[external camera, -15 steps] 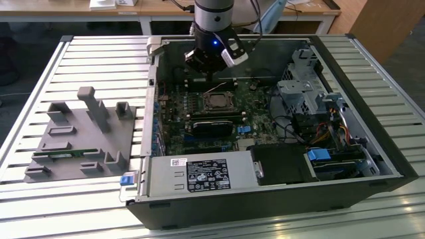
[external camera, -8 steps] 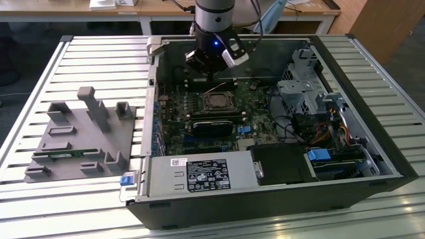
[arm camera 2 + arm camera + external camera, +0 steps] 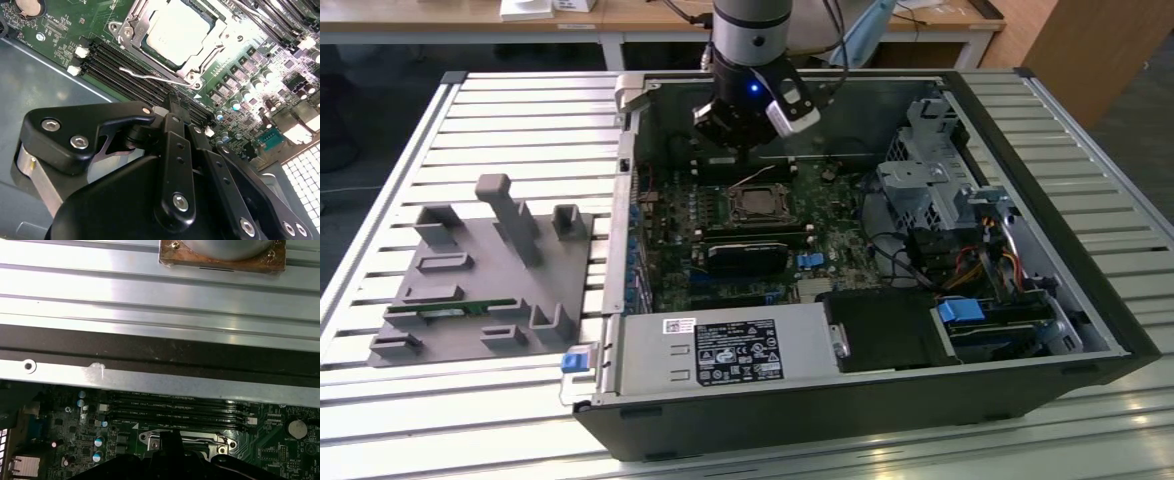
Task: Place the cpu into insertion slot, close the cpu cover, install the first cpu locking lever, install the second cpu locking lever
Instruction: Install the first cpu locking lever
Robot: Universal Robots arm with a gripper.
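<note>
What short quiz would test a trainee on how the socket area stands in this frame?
1. True or false: the cpu sits in its socket.
2. The cpu cover is: A) down around the cpu, B) standing upright, C) lying on the table outside the case.
3. Fill in: the thin wire lever juts out over the black ____ slots.
Key: 1 true; 2 A; 3 memory.

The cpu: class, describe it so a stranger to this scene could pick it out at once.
Start at the open computer case on the slatted table, then the green motherboard inside. Near its middle, just below the gripper, sits the cpu: a flat silver-grey square framed by the cpu cover, unlike the long black memory slots alongside.
</note>
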